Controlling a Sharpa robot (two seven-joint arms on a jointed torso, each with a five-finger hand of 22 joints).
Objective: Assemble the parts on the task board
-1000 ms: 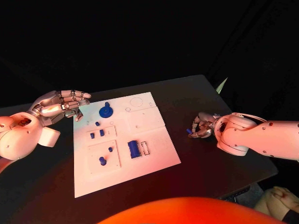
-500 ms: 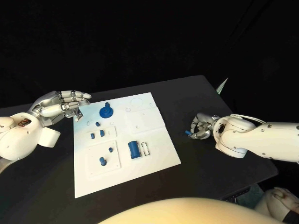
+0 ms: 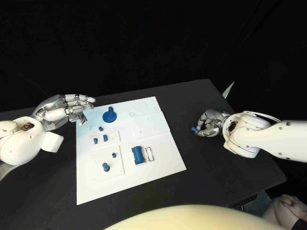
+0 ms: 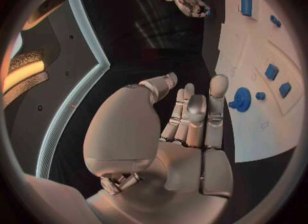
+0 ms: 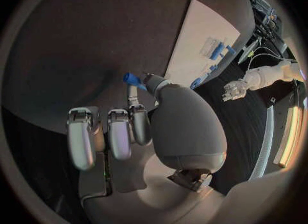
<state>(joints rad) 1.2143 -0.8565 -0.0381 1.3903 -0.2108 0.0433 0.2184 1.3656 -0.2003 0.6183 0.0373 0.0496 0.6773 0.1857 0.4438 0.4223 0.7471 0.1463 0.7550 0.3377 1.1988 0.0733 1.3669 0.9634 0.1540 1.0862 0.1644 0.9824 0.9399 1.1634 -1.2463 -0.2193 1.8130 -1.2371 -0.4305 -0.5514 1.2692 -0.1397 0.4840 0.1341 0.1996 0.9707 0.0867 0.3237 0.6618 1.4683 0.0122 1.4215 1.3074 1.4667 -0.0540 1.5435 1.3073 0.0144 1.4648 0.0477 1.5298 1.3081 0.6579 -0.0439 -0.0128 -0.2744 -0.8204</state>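
The white task board [image 3: 157, 122] lies mid-table, also seen in the left wrist view as the board [image 4: 253, 126]. On it sit a blue gear [image 3: 109, 115], two small blue blocks [image 3: 100, 139], a blue peg [image 3: 105, 166] and a larger blue block [image 3: 137, 154]. My left hand [image 3: 65, 109] hovers at the board's far left corner near the gear [image 4: 242, 99], fingers loosely extended and holding nothing. To the right of the board, over the bare table, my right hand [image 3: 210, 123] pinches a small blue part [image 3: 195, 129] between thumb and finger, the same blue part [image 5: 131, 78] showing at its fingertips.
The black table [image 3: 216, 163] reaches its right edge close behind my right arm. A white outlined slot [image 3: 149, 153] lies beside the larger blue block. The board's near edge is bare.
My right hand has shifted slightly toward the table's far side, still pinching the blue part. The left hand has barely moved.
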